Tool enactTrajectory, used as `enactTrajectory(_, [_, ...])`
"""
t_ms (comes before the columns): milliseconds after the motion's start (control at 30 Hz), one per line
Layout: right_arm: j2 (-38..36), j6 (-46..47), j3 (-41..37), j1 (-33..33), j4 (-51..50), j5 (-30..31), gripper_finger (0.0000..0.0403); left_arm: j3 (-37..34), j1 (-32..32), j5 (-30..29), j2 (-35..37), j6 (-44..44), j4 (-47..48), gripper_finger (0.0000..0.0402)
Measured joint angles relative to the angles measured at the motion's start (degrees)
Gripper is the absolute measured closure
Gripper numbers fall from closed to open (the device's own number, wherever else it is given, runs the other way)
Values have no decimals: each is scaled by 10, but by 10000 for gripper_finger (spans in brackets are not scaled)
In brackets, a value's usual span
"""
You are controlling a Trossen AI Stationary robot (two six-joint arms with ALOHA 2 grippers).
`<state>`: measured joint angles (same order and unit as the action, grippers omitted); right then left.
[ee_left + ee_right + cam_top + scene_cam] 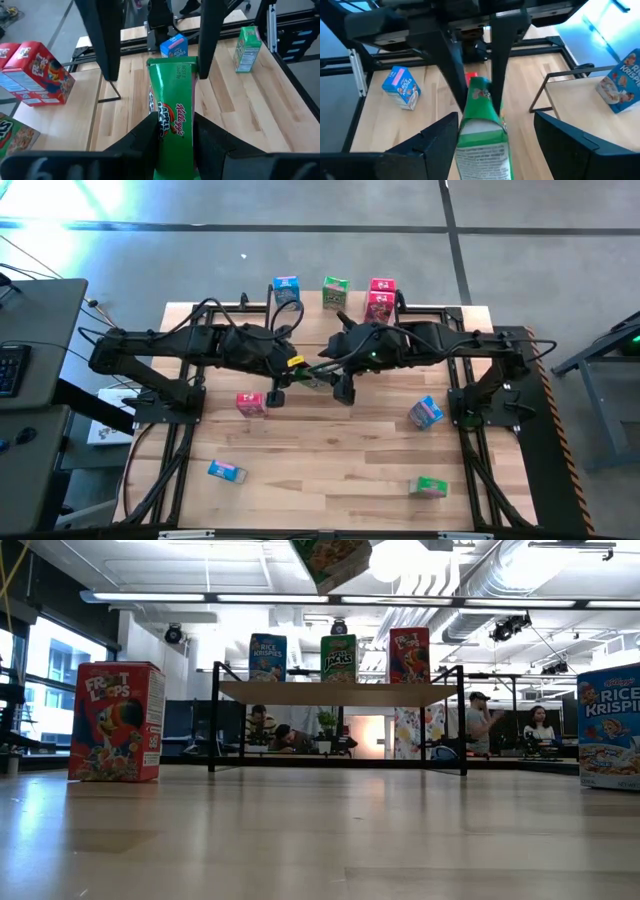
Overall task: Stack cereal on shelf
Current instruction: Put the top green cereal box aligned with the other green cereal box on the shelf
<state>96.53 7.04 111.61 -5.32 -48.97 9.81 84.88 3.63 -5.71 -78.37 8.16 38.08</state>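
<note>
A green Apple Jacks cereal box point(172, 115) hangs in the air over the table's middle point(320, 369), between both grippers. Only its lower corner point(330, 560) shows at the top of the low view. My left gripper point(175, 137) is shut on it. My right gripper point(492, 140) is open, with a finger point(440, 135) on either side of the box's other end and a gap on one side only. The shelf point(440, 310) stands at the far edge. It carries a blue box point(286, 287), a green box point(335, 290) and two red boxes point(380, 295). My left gripper pinches the green box between its two fingers point(150, 132), which press its two broad faces point(165, 135) near one end. The fingers lie along the box, slanting downward from the table's left. The box is lifted clear and tilted, reaching away past the fingertips.
Loose boxes stand or lie on the table: a red one point(250, 402) left of the middle, a blue one point(226, 471) near left, a blue one point(425, 412) at the right and a green one point(431, 486) near right. People sit in the room behind the shelf point(340, 692).
</note>
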Motion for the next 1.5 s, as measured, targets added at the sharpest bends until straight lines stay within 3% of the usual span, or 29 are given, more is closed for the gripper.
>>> enactTrajectory(333, [10, 0, 0, 5, -14, -24, 156, 0, 3, 1, 0, 0, -9, 306])
enactTrajectory(667, [16, 0, 0, 5, -19, -26, 215, 0, 3, 1, 0, 0, -8, 306])
enactTrajectory(1100, [16, 6, 0, 5, -19, -26, 242, 0, 3, 1, 0, -34, -14, 305])
enactTrajectory(1500, [15, 6, 0, 5, -21, -25, 265, 0, 3, 1, 0, -36, -21, 264])
